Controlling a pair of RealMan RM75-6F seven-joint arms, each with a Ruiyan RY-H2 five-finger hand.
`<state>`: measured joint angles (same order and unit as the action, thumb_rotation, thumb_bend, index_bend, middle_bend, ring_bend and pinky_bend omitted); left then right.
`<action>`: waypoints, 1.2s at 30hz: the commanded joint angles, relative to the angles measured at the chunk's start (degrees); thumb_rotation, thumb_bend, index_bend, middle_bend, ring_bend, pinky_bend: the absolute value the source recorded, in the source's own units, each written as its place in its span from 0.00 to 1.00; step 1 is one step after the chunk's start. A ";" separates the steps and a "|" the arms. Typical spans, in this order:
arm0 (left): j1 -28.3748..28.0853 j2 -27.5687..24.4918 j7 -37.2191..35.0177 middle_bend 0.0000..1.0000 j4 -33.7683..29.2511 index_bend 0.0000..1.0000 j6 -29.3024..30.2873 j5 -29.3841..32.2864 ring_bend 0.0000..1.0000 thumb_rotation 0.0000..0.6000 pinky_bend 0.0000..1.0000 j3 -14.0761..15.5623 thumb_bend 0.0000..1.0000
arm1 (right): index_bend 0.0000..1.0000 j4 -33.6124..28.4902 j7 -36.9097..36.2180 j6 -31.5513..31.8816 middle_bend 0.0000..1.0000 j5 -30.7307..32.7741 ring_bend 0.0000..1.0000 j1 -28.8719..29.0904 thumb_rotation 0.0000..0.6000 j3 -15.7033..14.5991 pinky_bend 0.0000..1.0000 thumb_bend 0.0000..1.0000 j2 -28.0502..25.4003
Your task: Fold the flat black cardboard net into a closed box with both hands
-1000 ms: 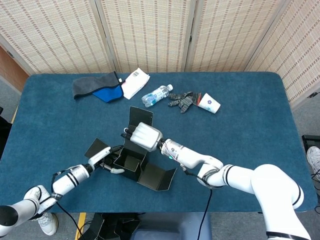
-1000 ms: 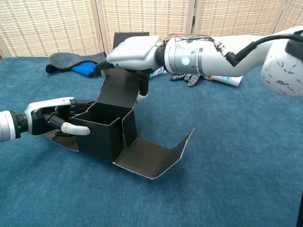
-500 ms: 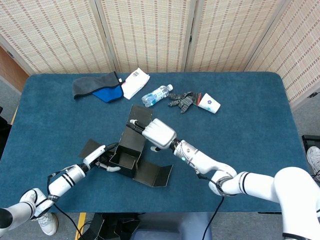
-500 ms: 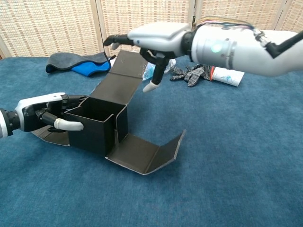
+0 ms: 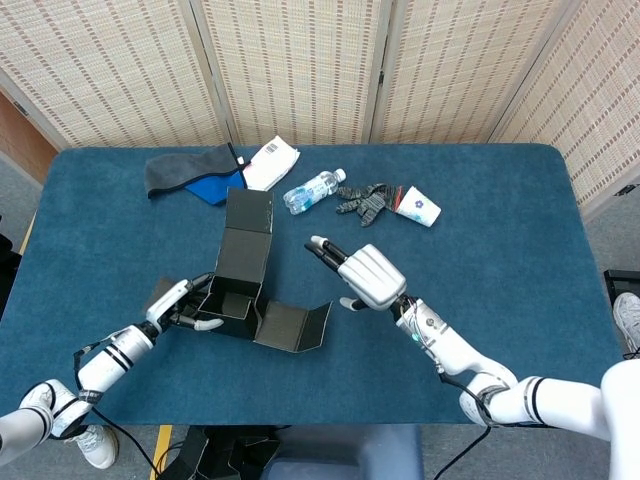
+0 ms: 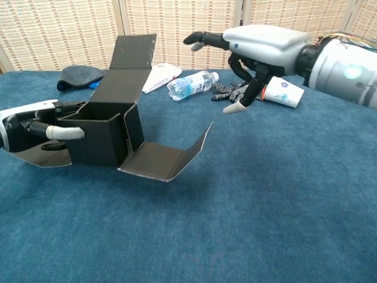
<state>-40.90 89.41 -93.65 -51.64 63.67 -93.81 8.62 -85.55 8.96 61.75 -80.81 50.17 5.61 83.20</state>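
Box, half-formed, is held just above the table at front left: walls up, rear lid panel standing, right flap lying out with its end tilted up. Our left robot hand grips the box's left wall, fingers curled over the rim, which we judge anchors the box while the other hand works. Our right robot hand hovers right of the box, fingers spread, holding nothing. A second ago this hand was over the box against the lid panel; it has since drawn away rightward, and the box has been lifted and carried left with the lid panel now upright.
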 commanded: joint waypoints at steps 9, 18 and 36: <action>-1.13 -5.17 -5.18 0.17 -5.49 0.20 -0.51 1.41 0.64 1.00 0.94 -2.97 0.17 | 0.00 3.72 2.53 7.46 0.08 -3.68 0.76 -4.46 1.00 0.28 0.85 0.04 4.90; -1.98 -6.28 -7.24 0.17 -7.77 0.20 -1.68 1.25 0.62 1.00 0.94 -3.81 0.17 | 0.00 8.90 2.81 10.98 0.04 -5.53 0.76 -5.03 1.00 2.56 0.85 0.00 11.33; -4.51 -7.99 -10.34 0.17 -11.69 0.20 -4.23 1.54 0.61 1.00 0.94 -5.87 0.16 | 0.00 15.61 1.33 13.57 0.00 -6.80 0.71 -4.97 1.00 5.62 0.85 0.00 18.85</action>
<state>-45.44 81.51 -103.87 -63.17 59.37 -92.16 2.68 -70.58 10.31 74.92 -87.52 45.05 10.78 101.40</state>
